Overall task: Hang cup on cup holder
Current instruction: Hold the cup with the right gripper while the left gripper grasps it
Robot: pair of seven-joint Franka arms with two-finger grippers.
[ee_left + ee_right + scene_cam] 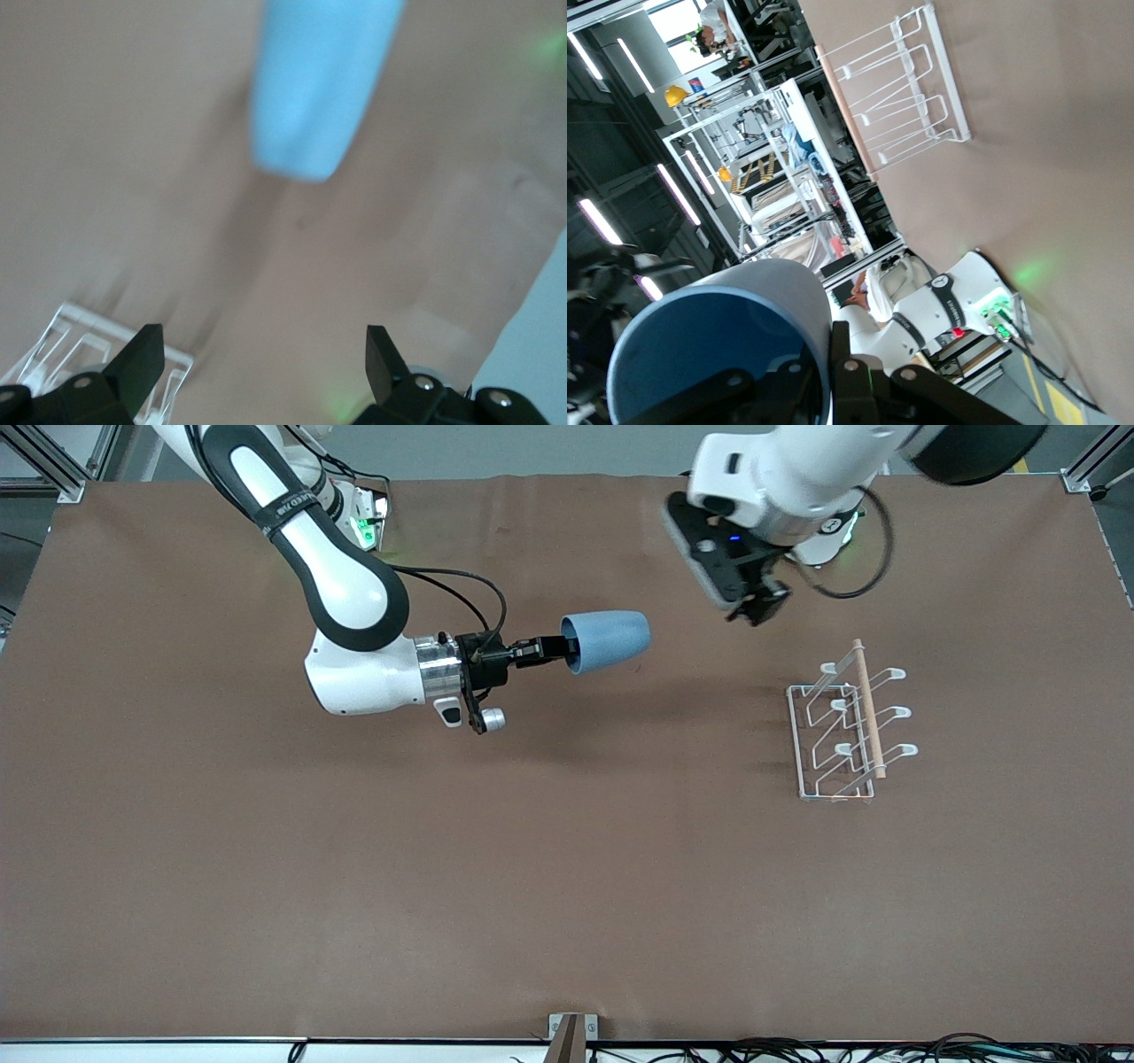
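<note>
Up in the air over the brown tabletop (266, 886), the right end effector (554, 651) is clenched on the rim of the cup (607, 642), with one black finger inside the cup's mouth and one outside it. The cup is small, smooth and dull blue-grey, a little narrower at its closed end, and it has no handle. It lies on its side in the air, with its closed end pointing toward the left arm's end of the tabletop. In the right wrist view the cup (722, 341) shows its round open mouth, with the fingers (850, 372) pinching its thin wall. The arm holding it is white and rounded with black bands. The tabletop is flat and plain, like brown paper. Next comes the left end effector (762, 607), hanging in the air over the tabletop between the cup and the cup holder (846, 726). It holds nothing, and in the left wrist view its two black pointed fingers (142, 359) stand wide apart, released. The cup holder sits on the tabletop toward the left arm's end, well apart from the cup. It is made of thin white wire, with a box-shaped base, looped prongs that turn up, and a pale wooden rod (868, 708) along its top.
</note>
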